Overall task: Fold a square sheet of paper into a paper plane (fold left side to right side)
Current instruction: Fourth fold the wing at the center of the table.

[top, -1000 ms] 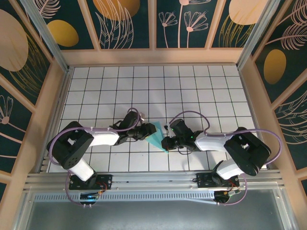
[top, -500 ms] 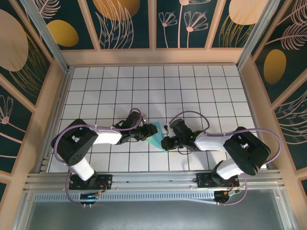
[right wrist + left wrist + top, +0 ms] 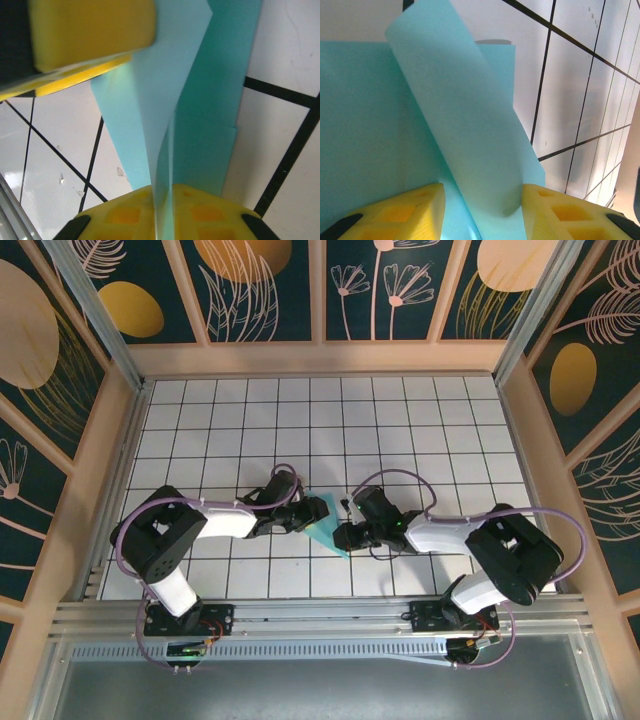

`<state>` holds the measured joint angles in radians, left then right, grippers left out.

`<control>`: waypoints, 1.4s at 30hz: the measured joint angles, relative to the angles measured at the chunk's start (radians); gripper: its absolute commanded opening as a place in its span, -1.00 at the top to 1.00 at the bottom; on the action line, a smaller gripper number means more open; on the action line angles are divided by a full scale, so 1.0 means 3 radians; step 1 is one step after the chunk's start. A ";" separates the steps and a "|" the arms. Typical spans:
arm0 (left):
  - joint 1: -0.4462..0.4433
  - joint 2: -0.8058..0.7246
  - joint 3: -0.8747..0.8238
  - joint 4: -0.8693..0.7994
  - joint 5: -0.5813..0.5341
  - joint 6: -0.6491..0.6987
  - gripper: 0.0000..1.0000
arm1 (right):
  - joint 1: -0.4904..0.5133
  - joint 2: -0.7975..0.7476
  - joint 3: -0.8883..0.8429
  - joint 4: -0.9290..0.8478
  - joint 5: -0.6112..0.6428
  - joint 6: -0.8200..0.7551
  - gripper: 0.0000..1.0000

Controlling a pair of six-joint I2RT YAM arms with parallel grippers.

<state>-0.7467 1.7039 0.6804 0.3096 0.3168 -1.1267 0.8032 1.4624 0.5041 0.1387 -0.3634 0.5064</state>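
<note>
**Item: sheet of paper** (image 3: 322,524), turquoise-blue, partly folded.
Location: it is laid on the white gridded table (image 3: 400,420), in the near middle, between the two grippers. From above a narrow outline is presented, tapering to a point at the near end.

**Left gripper** (image 3: 302,520): it is positioned at the left edge of the sheet. In the left wrist view (image 3: 482,210) its yellow fingers (image 3: 400,212) are seen held well apart. A paler flap of the sheet (image 3: 465,130) is curled up off the flat ply and rises between them. The flap is seen to lie just beside the right-hand finger; it is not clamped.

**Right gripper** (image 3: 345,537): it is positioned at the near right edge of the sheet. In the right wrist view (image 3: 162,212) its yellow fingers (image 3: 205,212) are drawn close together. A raised ply of the sheet (image 3: 165,75) stands edge-on between them, no longer pinched. A darker flat ply is spread on the table to the right of it. A yellow finger of the left gripper (image 3: 90,30) is seen at the upper left, over the far part of the paper.
</note>
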 measured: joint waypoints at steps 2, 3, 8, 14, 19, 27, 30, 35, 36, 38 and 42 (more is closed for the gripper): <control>0.0000 0.0013 0.0013 0.0000 0.0001 0.0000 0.12 | -0.0036 -0.0058 0.0000 -0.0014 -0.0032 0.0011 0.44; 0.0000 0.0015 0.0014 0.0001 0.0001 0.0000 0.12 | -0.0061 -0.0095 0.0000 -0.0022 -0.0058 0.0018 0.38; 0.0000 0.0015 0.0015 0.0001 0.0001 0.0000 0.12 | -0.0267 -0.0277 0.0000 -0.0023 -0.0271 0.0028 0.15; 0.0000 0.0015 0.0015 0.0001 0.0000 0.0000 0.12 | -0.0604 -0.0346 -0.0005 0.0076 -0.0612 0.0017 0.11; 0.0000 0.0015 0.0015 0.0001 -0.0001 -0.0001 0.12 | -0.0665 -0.0229 -0.0008 0.0235 -0.0819 0.0019 0.13; 0.0000 0.0015 0.0014 0.0003 -0.0009 0.0000 0.12 | -0.0665 0.0074 -0.0008 0.0479 -0.0992 0.0097 0.21; 0.0000 0.0015 0.0014 0.0003 -0.0009 0.0000 0.12 | -0.0665 0.0121 -0.0008 0.0524 -0.1007 0.0104 0.26; 0.0000 0.0015 0.0015 0.0003 -0.0009 -0.0001 0.12 | -0.0665 0.0178 -0.0008 0.0530 -0.1012 0.0102 0.40; 0.0000 0.0015 0.0014 0.0003 -0.0010 -0.0001 0.11 | -0.0665 0.0184 -0.0008 0.0528 -0.1012 0.0099 0.47; 0.0000 0.0015 0.0014 0.0003 -0.0010 -0.0001 0.12 | -0.0665 0.0191 -0.0008 0.0519 -0.0998 0.0089 0.53; 0.0000 0.0015 0.0014 0.0003 -0.0010 -0.0001 0.11 | -0.0665 0.0191 -0.0008 0.0484 -0.0964 0.0085 0.66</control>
<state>-0.7467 1.7084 0.6846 0.3103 0.3138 -1.1271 0.6037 1.5196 0.5018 0.2840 -0.6525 0.5320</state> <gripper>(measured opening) 0.442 0.203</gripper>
